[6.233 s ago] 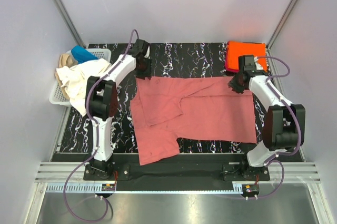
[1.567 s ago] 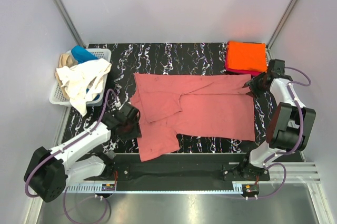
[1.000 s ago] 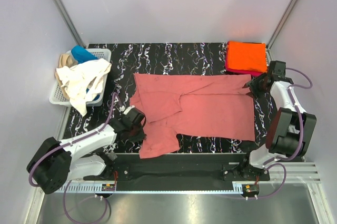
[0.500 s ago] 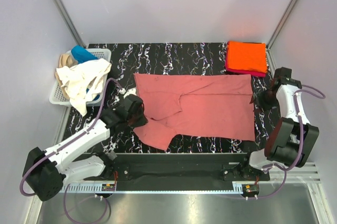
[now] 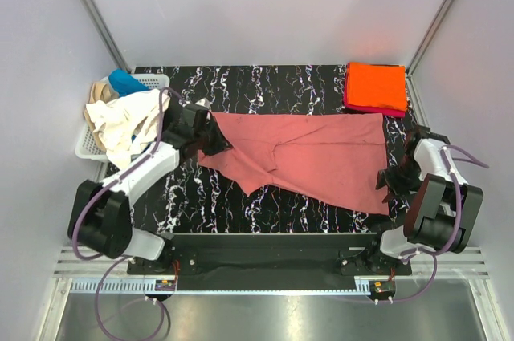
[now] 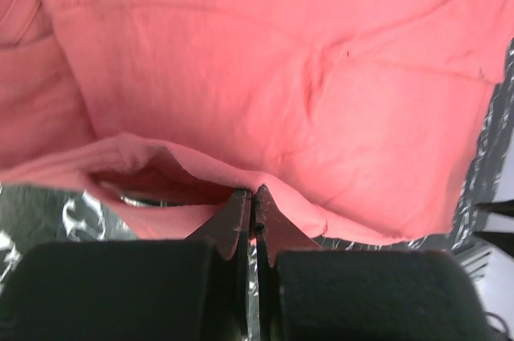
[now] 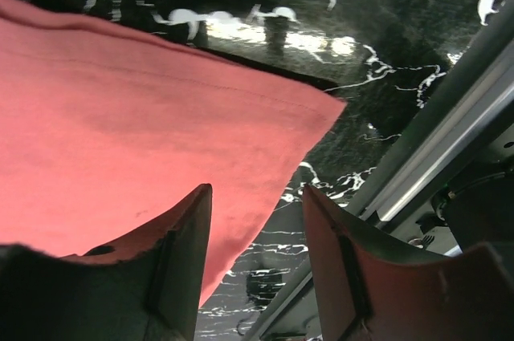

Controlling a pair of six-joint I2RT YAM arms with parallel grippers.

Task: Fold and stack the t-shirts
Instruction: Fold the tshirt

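The left gripper (image 6: 251, 196) is pinched tight on an edge of the salmon-pink t-shirt (image 5: 321, 156) just beside the basket (image 5: 152, 79), and the cloth stretches away from it. The right gripper (image 7: 255, 193), at the shirt corner farthest from the basket, has its jaws apart and holds nothing. A one-sided pull could drag the shirt askew.

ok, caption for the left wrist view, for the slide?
Left gripper shut on a fold of the salmon-pink t-shirt.
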